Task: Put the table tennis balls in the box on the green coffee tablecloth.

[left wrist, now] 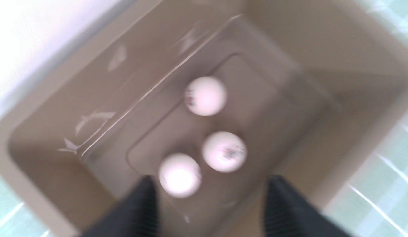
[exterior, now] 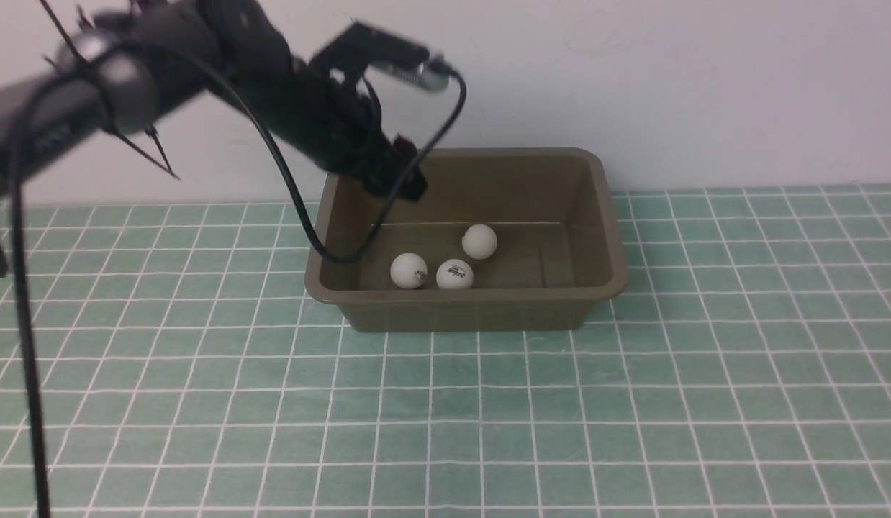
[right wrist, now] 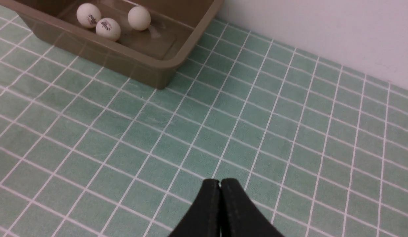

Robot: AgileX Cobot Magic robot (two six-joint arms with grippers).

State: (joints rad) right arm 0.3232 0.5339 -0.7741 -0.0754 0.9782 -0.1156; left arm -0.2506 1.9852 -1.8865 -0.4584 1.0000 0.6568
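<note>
Behind the work surface you have a plain off-white wall [exterior: 704,86], matte and featureless. Below it the green coffee tablecloth [exterior: 632,403] covers everything you can see: mint-green, soft-looking weave, printed with thin white lines in a grid of small squares.

Next in size, your left arm [exterior: 201,65]: black, glossy in places, with a loose black cable [exterior: 287,187] looping down over the box's left rim. Its near end is cut off by the picture edge and motion-blurred. The left gripper [exterior: 402,183] hangs over the back-left part of the box; from the front its tips merge into one dark mass. In the left wrist view the left gripper [left wrist: 210,210] shows two black ribbed fingers [left wrist: 138,210] standing well apart, with nothing between them. That view is blurred throughout.

The box [exterior: 596,288] sits on the cloth close to the wall: olive-brown smooth plastic, rectangular, rounded corners, flared rim, sloping sides, faint glare on the floor.

The right gripper [right wrist: 219,197] is out of the front view; its own camera shows two black matte fingers pressed together, empty, above bare cloth, well apart from the box.

All three table tennis balls [exterior: 454,274] lie on the box floor, left of centre: small, white, matte. Two near-side ones sit just beside each other and carry small dark print, unreadable. The third [exterior: 479,241] lies slightly behind them.
</note>
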